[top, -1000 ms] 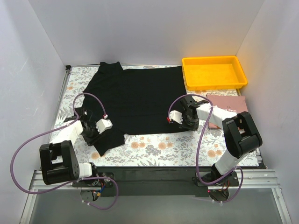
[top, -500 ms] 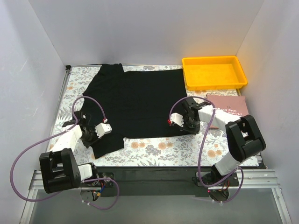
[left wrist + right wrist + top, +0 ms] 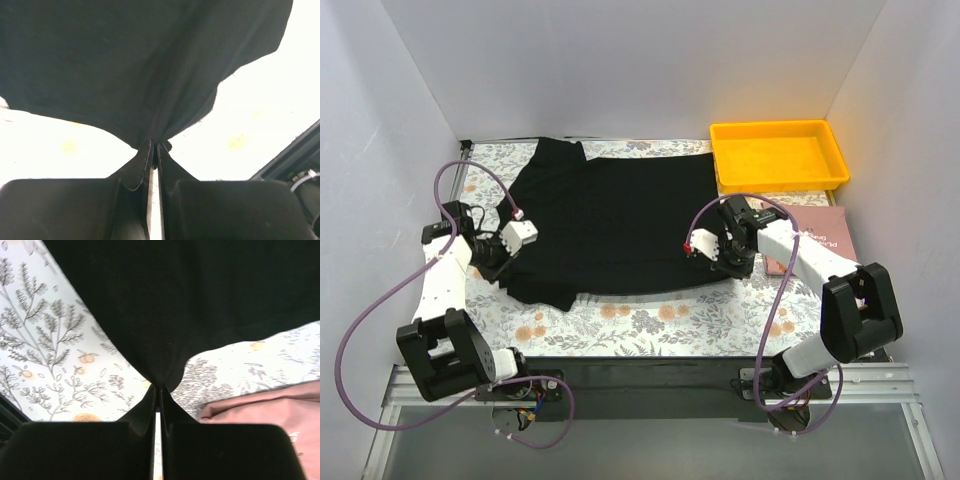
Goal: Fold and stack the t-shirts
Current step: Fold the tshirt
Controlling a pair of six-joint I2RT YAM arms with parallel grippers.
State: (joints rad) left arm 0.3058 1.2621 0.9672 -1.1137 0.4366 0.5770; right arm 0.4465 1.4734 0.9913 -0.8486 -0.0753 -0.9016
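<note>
A plain black t-shirt (image 3: 610, 215) lies spread on the flowered table, its collar at the far left. My left gripper (image 3: 492, 262) is shut on the shirt's near left part; in the left wrist view (image 3: 154, 146) the cloth (image 3: 125, 65) is pinched between the tips and hangs lifted. My right gripper (image 3: 728, 268) is shut on the shirt's near right corner; in the right wrist view (image 3: 158, 387) the black cloth (image 3: 175, 305) fans out from the closed tips above the tablecloth.
A yellow tray (image 3: 778, 154) stands at the back right. A folded pinkish shirt (image 3: 817, 228) lies in front of it, beside my right arm, and shows in the right wrist view (image 3: 270, 407). White walls close in on three sides.
My left gripper has moved up and away from the near edge, carrying the shirt's near left part with it. My right gripper has risen slightly, still holding its corner.
</note>
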